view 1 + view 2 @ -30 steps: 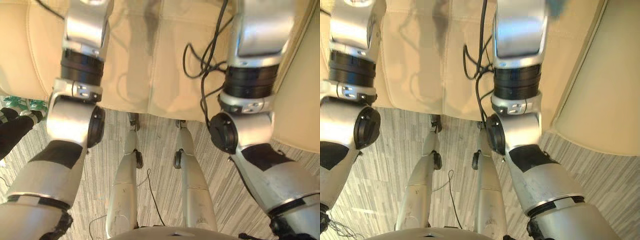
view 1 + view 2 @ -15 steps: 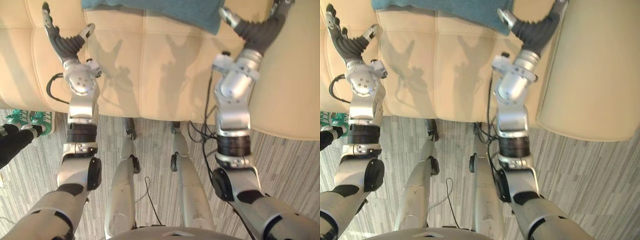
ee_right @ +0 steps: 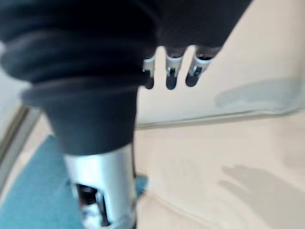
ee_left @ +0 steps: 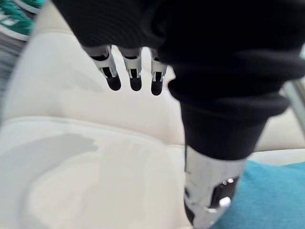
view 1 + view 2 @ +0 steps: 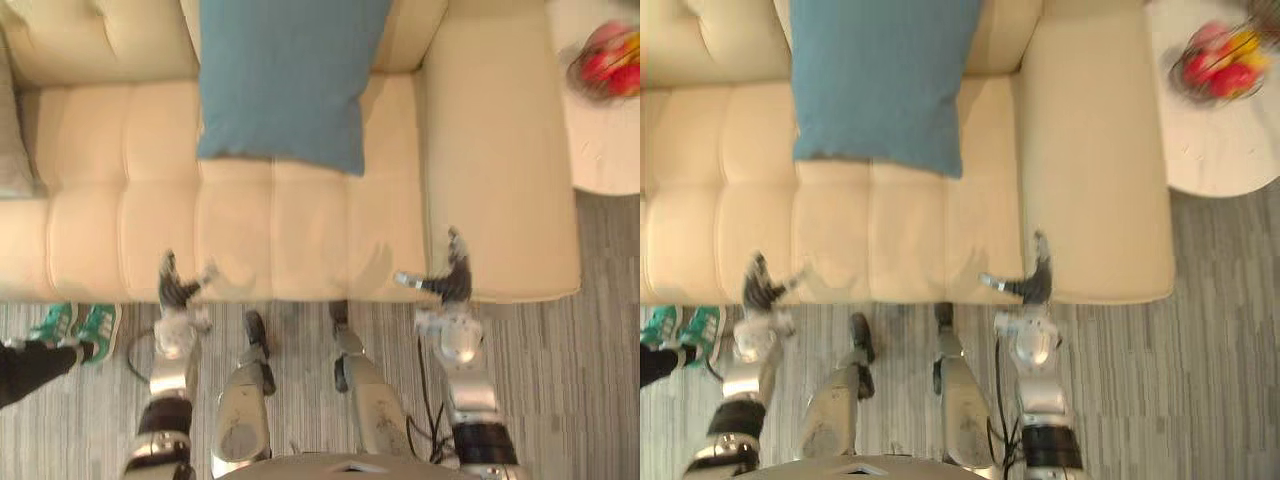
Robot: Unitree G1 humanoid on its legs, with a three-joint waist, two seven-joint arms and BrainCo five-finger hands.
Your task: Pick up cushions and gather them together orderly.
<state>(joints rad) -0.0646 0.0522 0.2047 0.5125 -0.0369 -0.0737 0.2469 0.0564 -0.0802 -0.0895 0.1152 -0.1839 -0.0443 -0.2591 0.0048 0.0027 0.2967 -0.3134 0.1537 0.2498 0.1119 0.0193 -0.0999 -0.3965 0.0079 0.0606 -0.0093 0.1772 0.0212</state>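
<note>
view has pulled back, more of the sofa (image 5: 120, 230) is in frame now. both hands have come away from the blue cushion (image 5: 285, 80), which still lies untouched on the seat, leaning on the backrest. so no grasp yet, i'll need to reach in again. left hand (image 5: 177, 291) and right hand (image 5: 449, 284) hover at the seat's front edge, fingers straight up, thumbs out, holding nothing.

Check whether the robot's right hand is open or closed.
Open: the right hand has straight fingers and a spread thumb, holding nothing, at the front edge of the sofa.
</note>
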